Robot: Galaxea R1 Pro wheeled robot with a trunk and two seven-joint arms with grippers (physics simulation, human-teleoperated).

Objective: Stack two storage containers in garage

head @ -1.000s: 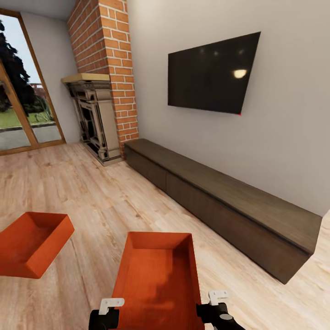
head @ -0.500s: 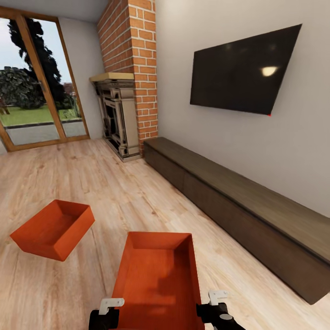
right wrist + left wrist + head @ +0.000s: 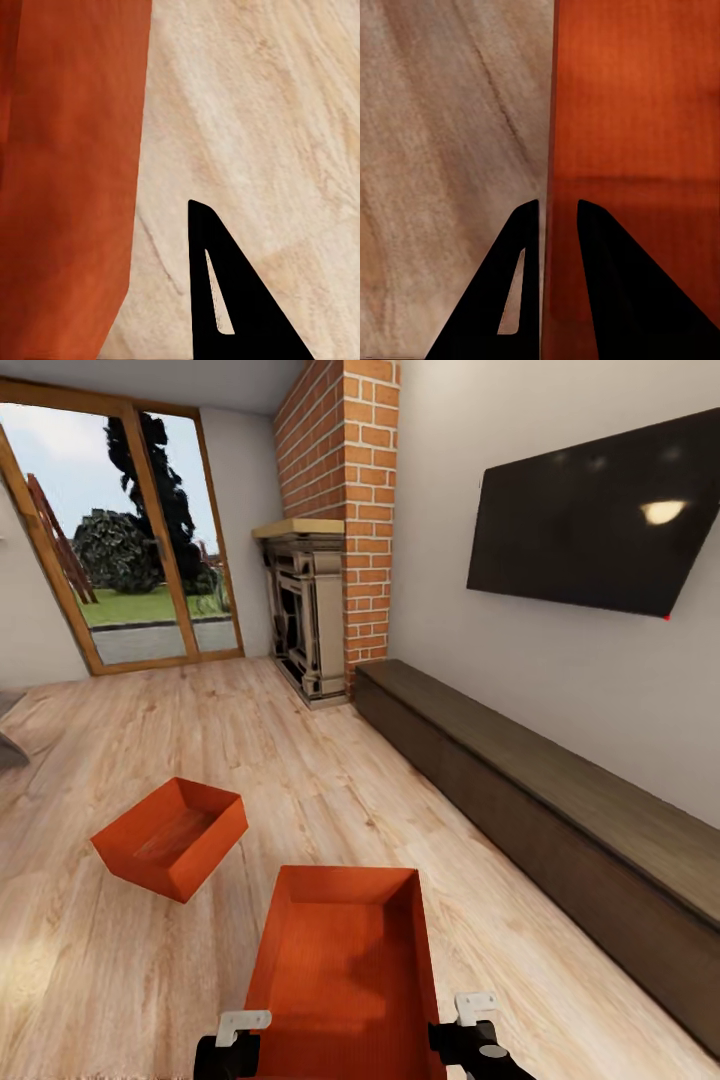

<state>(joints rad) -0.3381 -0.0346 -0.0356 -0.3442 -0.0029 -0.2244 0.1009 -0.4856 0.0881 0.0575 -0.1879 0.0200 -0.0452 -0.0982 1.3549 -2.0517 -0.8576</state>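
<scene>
With the fireplace (image 3: 310, 615) ahead, one storage container (image 3: 345, 975) is carried, the left gripper (image 3: 558, 214) pinching its wall and the right gripper's (image 3: 478, 1008) jaw state unclear, while the second container (image 3: 172, 837) sits nearer the fireplace; garage stacking remains undone.

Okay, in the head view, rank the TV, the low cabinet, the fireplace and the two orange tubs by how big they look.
1. low cabinet
2. TV
3. held tub, much enlarged by nearness to the camera
4. fireplace
5. tub on the wood floor, probably the held tub's match, only farther off
</scene>
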